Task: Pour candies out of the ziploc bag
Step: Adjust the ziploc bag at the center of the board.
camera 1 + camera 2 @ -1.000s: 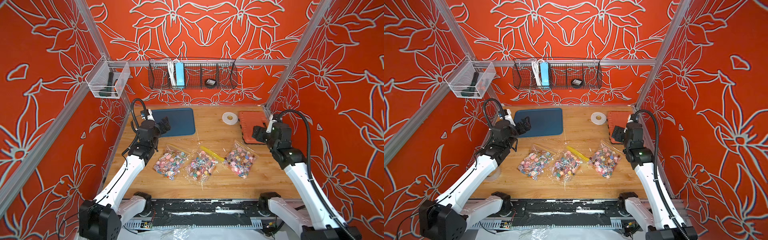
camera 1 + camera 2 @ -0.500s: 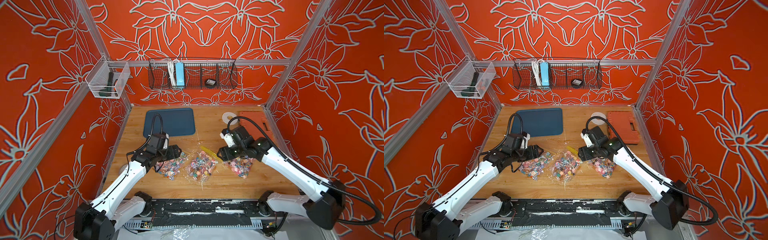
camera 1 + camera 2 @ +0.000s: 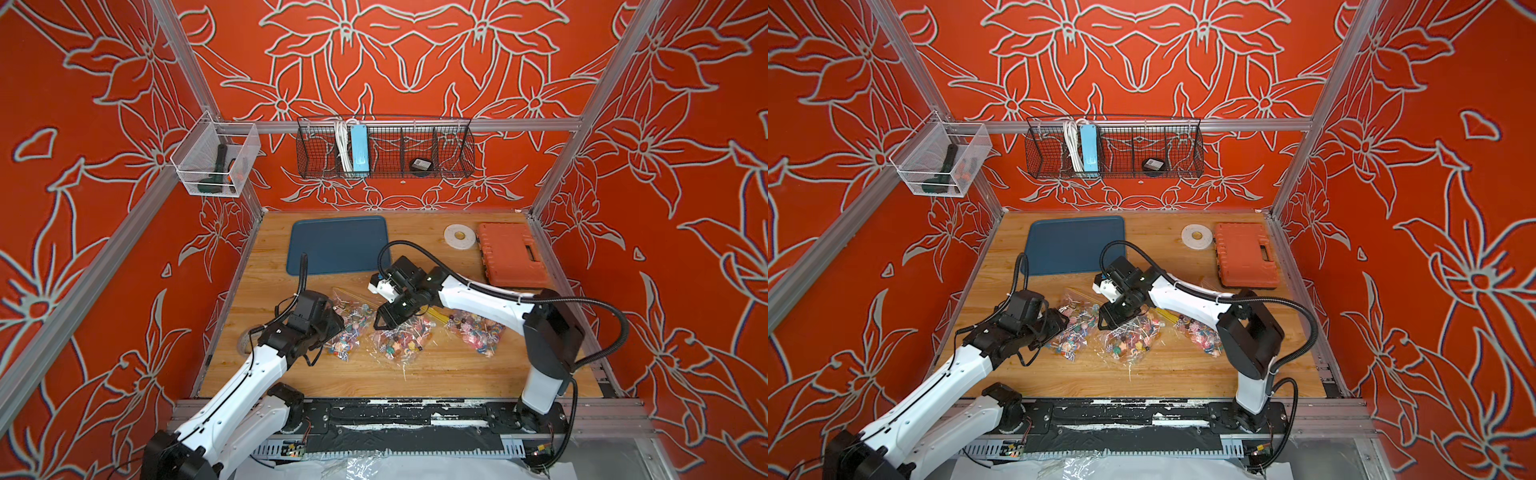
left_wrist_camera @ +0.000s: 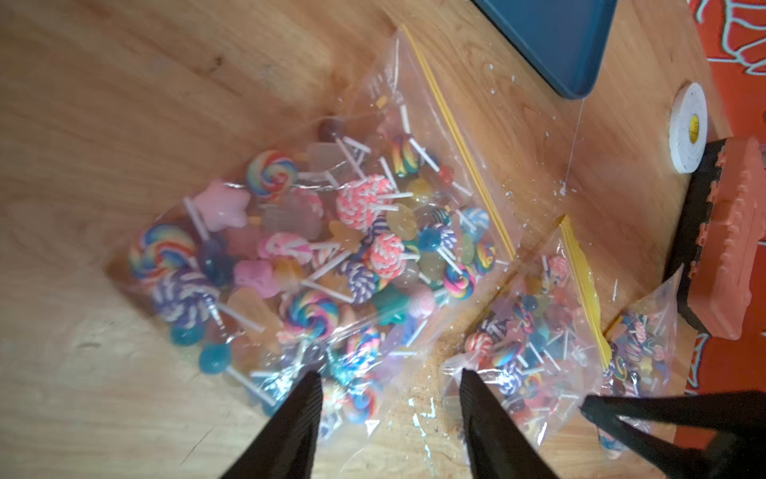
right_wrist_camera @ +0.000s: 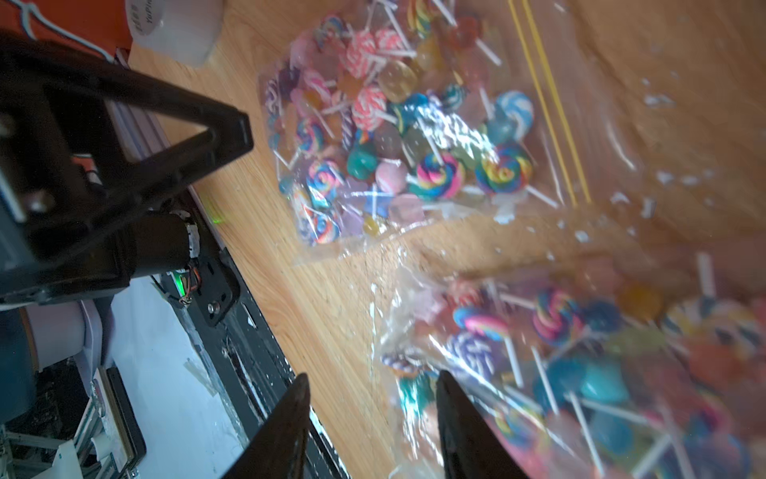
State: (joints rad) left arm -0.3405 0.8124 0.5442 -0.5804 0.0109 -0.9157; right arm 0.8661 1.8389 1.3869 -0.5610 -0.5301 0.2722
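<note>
Both arms have swung inward and dropped low. Your left gripper [image 4: 389,373], jaws apart and clamping nothing yet, straddles the bottom corner of the left ziploc bag [image 4: 298,257]. Its candies [image 4: 360,203] and yellow zip [image 4: 458,141] run away towards the blue tray [image 4: 551,37]. Your right gripper [image 5: 373,375], likewise unclenched, straddles a corner of the middle bag [image 5: 580,365].

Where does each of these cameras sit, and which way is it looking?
Top views: side by side, high above the robot's base, looking down on the table, left arm, right arm.
Left wrist: on the left arm, looking past the left fingers at the left bag.
Right wrist: on the right arm, looking past the right fingers at the middle bag.
Shared: both wrist views show the left bag and the other arm's fingers.
</note>
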